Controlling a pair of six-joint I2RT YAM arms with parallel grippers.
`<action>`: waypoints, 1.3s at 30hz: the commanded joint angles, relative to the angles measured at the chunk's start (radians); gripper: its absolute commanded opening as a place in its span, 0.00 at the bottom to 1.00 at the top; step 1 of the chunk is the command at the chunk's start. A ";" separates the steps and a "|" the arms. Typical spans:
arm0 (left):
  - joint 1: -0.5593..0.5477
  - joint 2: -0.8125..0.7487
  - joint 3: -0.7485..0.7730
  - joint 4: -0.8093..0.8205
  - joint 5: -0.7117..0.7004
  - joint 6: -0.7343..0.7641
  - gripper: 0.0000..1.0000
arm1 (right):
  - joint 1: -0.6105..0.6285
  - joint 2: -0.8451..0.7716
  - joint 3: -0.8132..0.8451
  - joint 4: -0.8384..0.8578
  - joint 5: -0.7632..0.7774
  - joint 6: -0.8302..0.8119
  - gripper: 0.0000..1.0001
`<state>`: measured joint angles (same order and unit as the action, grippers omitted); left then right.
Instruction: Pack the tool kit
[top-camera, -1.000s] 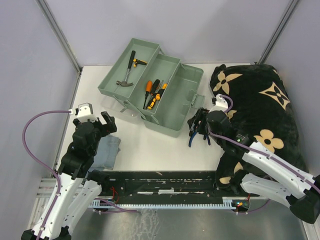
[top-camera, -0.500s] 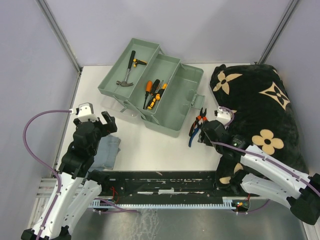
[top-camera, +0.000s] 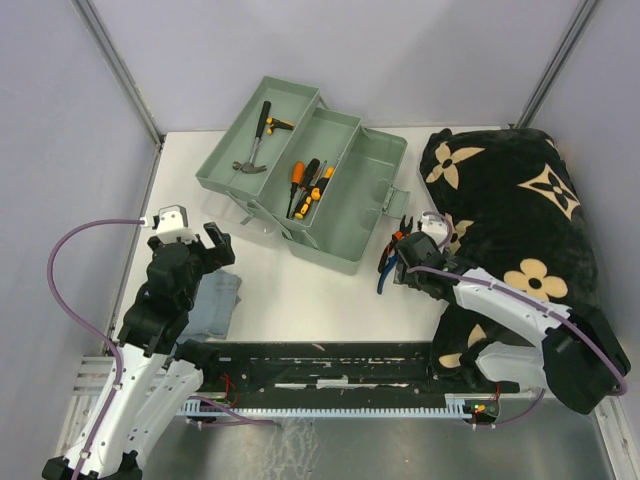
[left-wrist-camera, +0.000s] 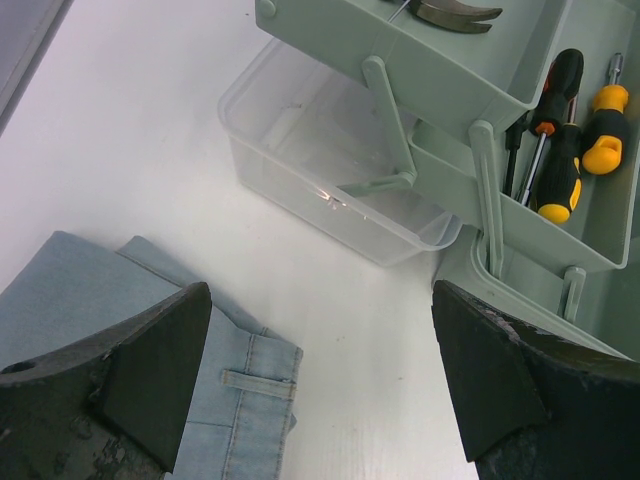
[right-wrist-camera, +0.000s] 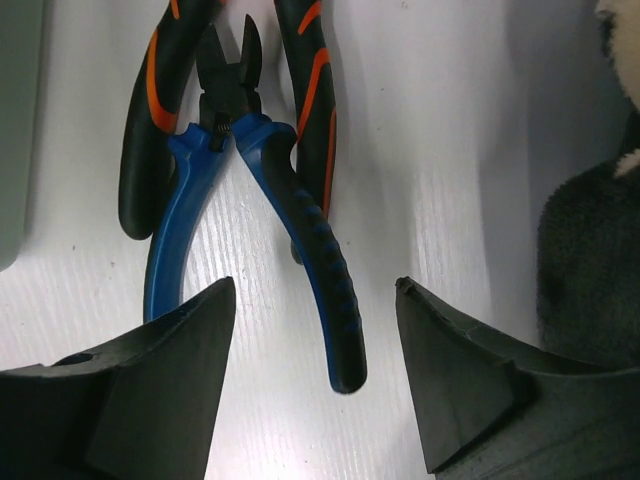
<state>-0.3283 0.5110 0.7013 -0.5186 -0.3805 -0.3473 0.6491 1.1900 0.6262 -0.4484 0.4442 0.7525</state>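
Right tool (right-wrist-camera: 312, 292) open, empty, above blue pliers (right-wrist-camera: 264, 142); left tool (left-wrist-camera: 320, 300) wide open, empty.

White table (top-camera: 300, 290) under toolbox (top-camera: 372, 178), pliers (top-camera: 383, 273), cloth (top-camera: 215, 305), blanket (top-camera: 520, 220)

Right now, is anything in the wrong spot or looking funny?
Yes. The blue-handled pliers and the orange-and-black pliers lie overlapping on the table beside the toolbox, not inside it like the screwdrivers. A fluffy black blanket with flowers also looks odd next to a tool kit.
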 joint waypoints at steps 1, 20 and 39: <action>0.005 0.001 0.004 0.037 0.018 -0.010 0.97 | -0.044 0.031 -0.023 0.123 -0.094 -0.072 0.71; 0.005 -0.003 0.003 0.037 0.024 -0.010 0.97 | -0.072 0.075 -0.039 0.188 -0.160 -0.107 0.15; 0.005 -0.003 0.003 0.031 0.019 -0.010 0.97 | -0.072 -0.208 -0.140 0.080 -0.149 -0.030 0.02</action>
<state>-0.3283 0.5106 0.6998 -0.5190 -0.3634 -0.3473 0.5797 1.0496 0.4671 -0.3508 0.2466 0.6956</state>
